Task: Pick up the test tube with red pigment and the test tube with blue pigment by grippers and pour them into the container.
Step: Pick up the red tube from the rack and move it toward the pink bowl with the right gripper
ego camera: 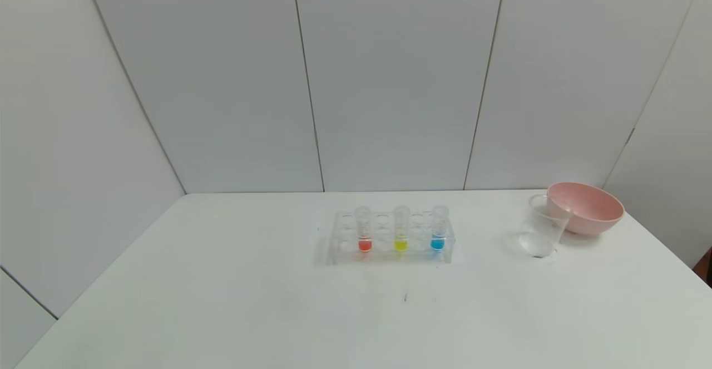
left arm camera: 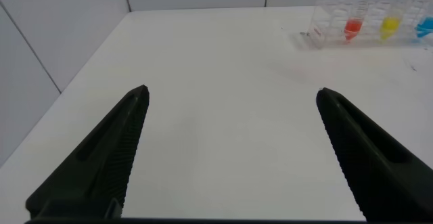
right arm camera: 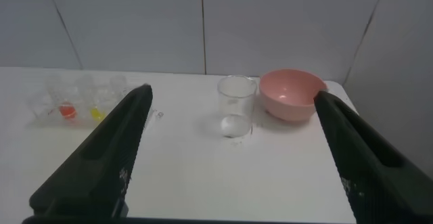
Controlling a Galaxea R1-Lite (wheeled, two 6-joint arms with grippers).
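The test tube with red pigment (ego camera: 364,230) stands upright in a clear rack (ego camera: 339,246) at the table's middle, and the test tube with blue pigment (ego camera: 438,229) stands at the rack's right end. A clear container (ego camera: 542,234) sits to the right of the rack. Neither arm shows in the head view. My left gripper (left arm camera: 232,94) is open over bare table, well short of the red tube (left arm camera: 353,26) and blue tube (left arm camera: 425,26). Just as wide open, my right gripper (right arm camera: 231,94) hangs back from the container (right arm camera: 236,107), with the red tube (right arm camera: 66,110) off to one side.
A tube with yellow liquid (ego camera: 401,230) stands between the red and blue ones. A pink bowl (ego camera: 585,207) sits right behind the container, touching or nearly touching it. White wall panels close off the back of the white table (ego camera: 222,302).
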